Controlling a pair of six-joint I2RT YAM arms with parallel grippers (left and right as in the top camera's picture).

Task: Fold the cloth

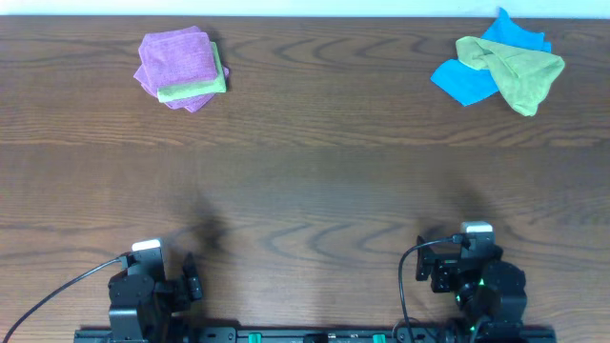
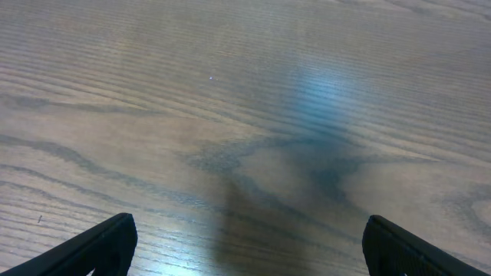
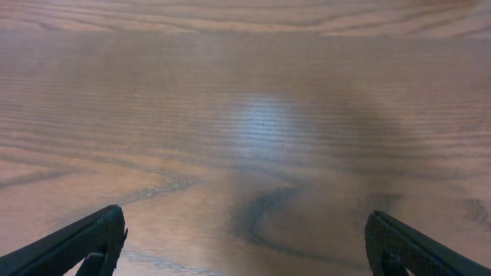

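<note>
Both arms sit parked at the near edge of the worktop [image 1: 305,171], the left at 7 o'clock and the right at 5 o'clock in the overhead view. The left fingers [image 2: 103,245] are spread wide with only bare wood between them, and so are the right fingers [image 3: 77,245]; neither holds anything.

The cloth [image 1: 172,57] lies at 11 o'clock, well apart from both arms, as a small lilac-purple folded square. A skewed purple edge shows beneath it, so there may be 2 purple pieces stacked; I cannot tell them apart. A folded lime-green cloth [image 1: 193,84] peeks out from under the top purple square at its right and lower edges, which suggests a pile for finished pieces.

At 1 o'clock a blue cloth [image 1: 462,84] and a green cloth [image 1: 519,74] lie crumpled together, the green draped over the blue, probably an unsorted heap.

No box, tray or other container is in view; everything lies on the wood. Judging by the squared purple piece, the fold looks done.
</note>
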